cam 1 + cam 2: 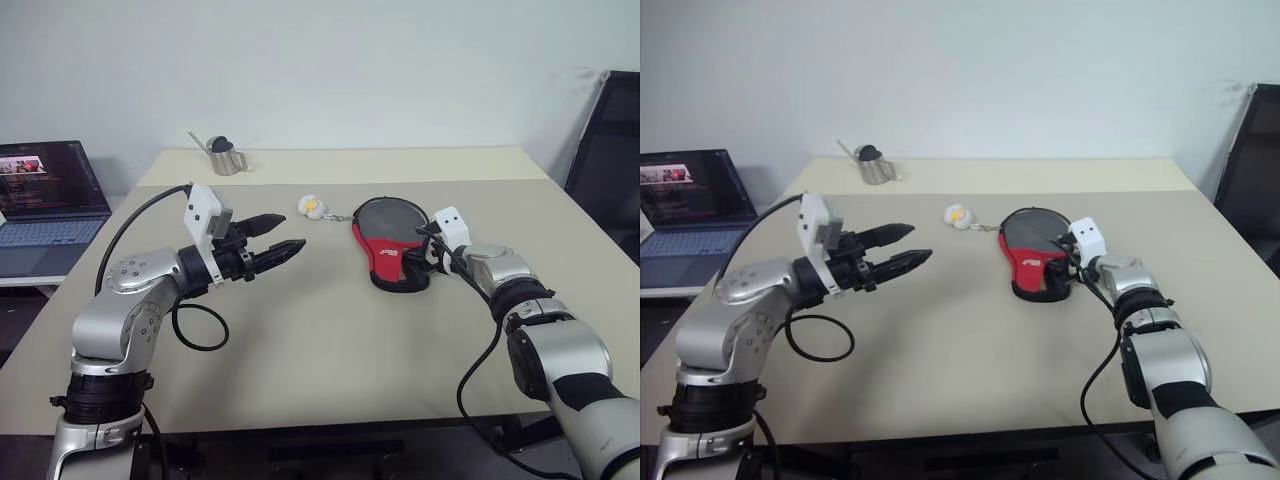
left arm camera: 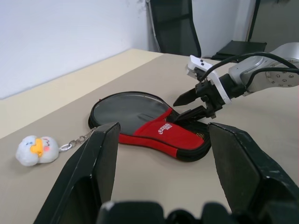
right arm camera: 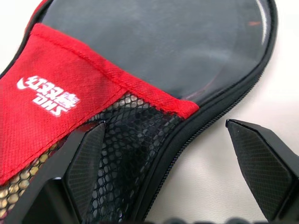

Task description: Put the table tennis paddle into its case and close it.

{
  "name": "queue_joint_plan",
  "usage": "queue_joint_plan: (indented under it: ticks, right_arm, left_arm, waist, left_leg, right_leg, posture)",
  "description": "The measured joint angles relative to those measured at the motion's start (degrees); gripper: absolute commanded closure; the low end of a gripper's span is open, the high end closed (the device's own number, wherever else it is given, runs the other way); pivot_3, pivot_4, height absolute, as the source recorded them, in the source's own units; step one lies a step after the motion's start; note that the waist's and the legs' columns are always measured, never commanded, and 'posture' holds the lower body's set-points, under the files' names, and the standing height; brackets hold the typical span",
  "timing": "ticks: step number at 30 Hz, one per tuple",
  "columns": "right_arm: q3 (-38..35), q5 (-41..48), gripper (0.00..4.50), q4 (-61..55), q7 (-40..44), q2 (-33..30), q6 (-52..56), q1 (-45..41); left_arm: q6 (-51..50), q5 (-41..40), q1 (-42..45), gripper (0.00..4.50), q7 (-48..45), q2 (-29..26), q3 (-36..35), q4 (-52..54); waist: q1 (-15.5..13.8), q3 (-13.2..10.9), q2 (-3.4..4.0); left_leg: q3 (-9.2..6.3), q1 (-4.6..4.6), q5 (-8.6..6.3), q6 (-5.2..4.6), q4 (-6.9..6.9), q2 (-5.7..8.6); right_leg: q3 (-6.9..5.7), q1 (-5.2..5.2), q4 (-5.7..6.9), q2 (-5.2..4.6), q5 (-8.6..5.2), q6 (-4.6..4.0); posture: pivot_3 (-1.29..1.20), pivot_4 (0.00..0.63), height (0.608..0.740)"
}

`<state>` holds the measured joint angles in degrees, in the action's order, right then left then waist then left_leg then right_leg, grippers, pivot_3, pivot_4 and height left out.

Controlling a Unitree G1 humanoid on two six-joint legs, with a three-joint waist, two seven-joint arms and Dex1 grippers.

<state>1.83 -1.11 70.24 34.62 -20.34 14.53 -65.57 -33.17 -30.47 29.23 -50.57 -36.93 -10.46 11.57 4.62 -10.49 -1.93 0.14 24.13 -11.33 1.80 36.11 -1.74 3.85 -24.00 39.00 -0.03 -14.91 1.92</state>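
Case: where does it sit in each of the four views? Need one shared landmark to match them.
Left eye view: the case lies right of centre on the table, just ahead of the right gripper.
Right eye view: right of centre again.
Left wrist view: centre, between the left gripper's fingers.
Right wrist view: close up across the frame.
Shared landmark: its red panel with white lettering.
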Motion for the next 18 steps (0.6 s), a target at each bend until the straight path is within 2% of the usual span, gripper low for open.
queue_joint_plan:
  ticks: [15, 18]
  right_arm:
    - [-2.9, -0.3, 0.04, 3.2, -2.1, 1.4, 1.4, -1.2]
    - [-3.0, -0.3, 0.55, 3.2, -2.1, 1.9, 1.6, -1.2]
  left_arm:
    - [1.1, 0.1, -0.4, 1.25, -0.1, -0.8, 0.0, -0.8]
    - [1.2, 0.2, -0.4, 1.25, -0.2, -0.9, 0.1, -1.3]
  waist:
    - [0.4, 0.0, 0.00]
    - [0.4, 0.0, -0.01]
  left_leg:
    - [-0.01, -0.38, 0.00, 0.00, -0.02, -0.01]
    - [-0.01, -0.47, 0.00, 0.00, -0.02, -0.03]
  right_leg:
    - [0.04, 0.37, -0.03, 0.02, -0.03, 0.04]
    - [0.04, 0.44, -0.02, 0.05, -0.04, 0.06]
  posture:
    - [0.00, 0.150, 0.740]
    - [0.00, 0.150, 0.740]
